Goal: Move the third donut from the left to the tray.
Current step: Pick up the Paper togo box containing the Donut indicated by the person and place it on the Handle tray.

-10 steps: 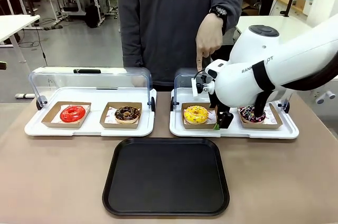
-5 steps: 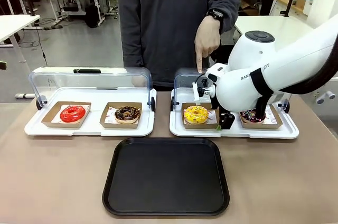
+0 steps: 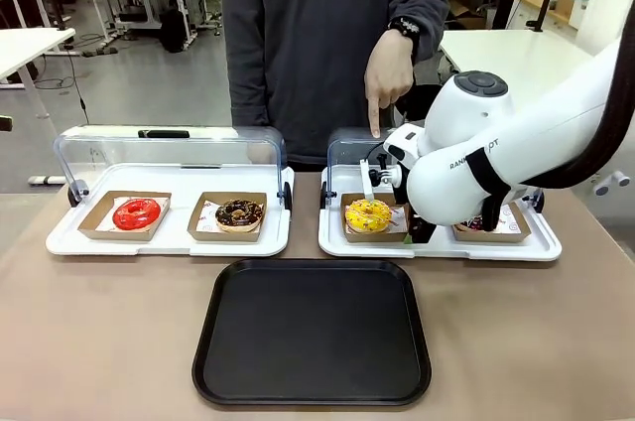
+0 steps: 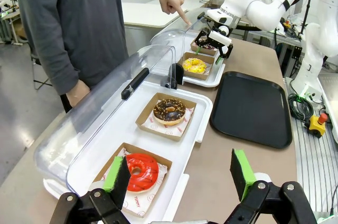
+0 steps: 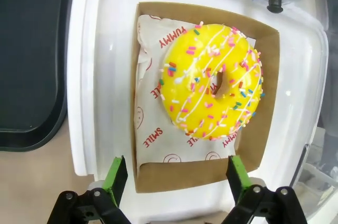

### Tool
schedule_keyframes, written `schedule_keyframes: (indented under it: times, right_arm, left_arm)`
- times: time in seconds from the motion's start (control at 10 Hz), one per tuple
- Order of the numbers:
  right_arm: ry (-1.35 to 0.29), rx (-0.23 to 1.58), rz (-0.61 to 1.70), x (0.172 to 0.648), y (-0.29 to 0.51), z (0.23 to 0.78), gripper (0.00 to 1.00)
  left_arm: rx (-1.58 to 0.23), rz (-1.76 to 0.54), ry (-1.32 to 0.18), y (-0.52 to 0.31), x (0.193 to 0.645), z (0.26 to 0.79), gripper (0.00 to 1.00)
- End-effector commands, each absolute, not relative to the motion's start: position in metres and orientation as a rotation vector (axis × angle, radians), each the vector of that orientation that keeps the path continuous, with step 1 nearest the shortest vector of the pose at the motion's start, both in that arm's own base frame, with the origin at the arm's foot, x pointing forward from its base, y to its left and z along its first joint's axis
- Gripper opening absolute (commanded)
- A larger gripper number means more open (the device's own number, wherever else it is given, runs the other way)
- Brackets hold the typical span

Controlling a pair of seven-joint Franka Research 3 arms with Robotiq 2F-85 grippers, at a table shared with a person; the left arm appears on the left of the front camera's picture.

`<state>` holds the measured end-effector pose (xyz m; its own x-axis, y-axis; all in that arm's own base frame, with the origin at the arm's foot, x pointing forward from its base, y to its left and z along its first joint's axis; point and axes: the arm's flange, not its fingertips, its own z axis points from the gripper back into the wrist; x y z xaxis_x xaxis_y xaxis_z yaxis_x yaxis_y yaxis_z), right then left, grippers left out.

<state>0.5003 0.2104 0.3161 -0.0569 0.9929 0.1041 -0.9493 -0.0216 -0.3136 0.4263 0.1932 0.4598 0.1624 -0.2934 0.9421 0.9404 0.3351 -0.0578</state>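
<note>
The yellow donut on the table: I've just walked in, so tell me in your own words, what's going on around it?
The right gripper hangs open right at the yellow donut, which sits in its brown cardboard holder, and grips nothing. The person's hand points down at that donut from the far side of the table. The donut is not yet on the black tray in front. The left gripper is open near the red donut.

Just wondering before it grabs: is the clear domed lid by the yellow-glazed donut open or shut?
Open: the clear domed plastic lid is swung back behind the uncovered yellow-glazed ring donut.
</note>
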Motion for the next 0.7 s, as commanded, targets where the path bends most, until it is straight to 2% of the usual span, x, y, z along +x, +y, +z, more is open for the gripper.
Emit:
schedule_keyframes:
  times: [0.0, 0.3, 0.4, 0.5, 0.6]
  right_arm:
    - [-0.363, -0.191, 1.566, 0.5054, 0.2156, 0.312, 1.0]
    - [-0.358, -0.192, 1.561, 0.5056, 0.2184, 0.3057, 1.0]
    - [-0.352, -0.189, 1.559, 0.5042, 0.2178, 0.3063, 0.41]
    - [-0.349, -0.187, 1.553, 0.5039, 0.2189, 0.3075, 0.41]
    - [-0.341, -0.181, 1.547, 0.5038, 0.2195, 0.308, 0.0]
  left_arm:
    - [-0.796, -1.029, -1.039, 0.1921, 0.4256, 0.4613, 1.0]
    - [-0.796, -1.029, -1.039, 0.1921, 0.4256, 0.4613, 1.0]
    - [-0.796, -1.029, -1.039, 0.1921, 0.4256, 0.4613, 1.0]
    - [-0.796, -1.029, -1.039, 0.1921, 0.4256, 0.4613, 1.0]
    - [-0.796, -1.029, -1.039, 0.1921, 0.4256, 0.4613, 1.0]
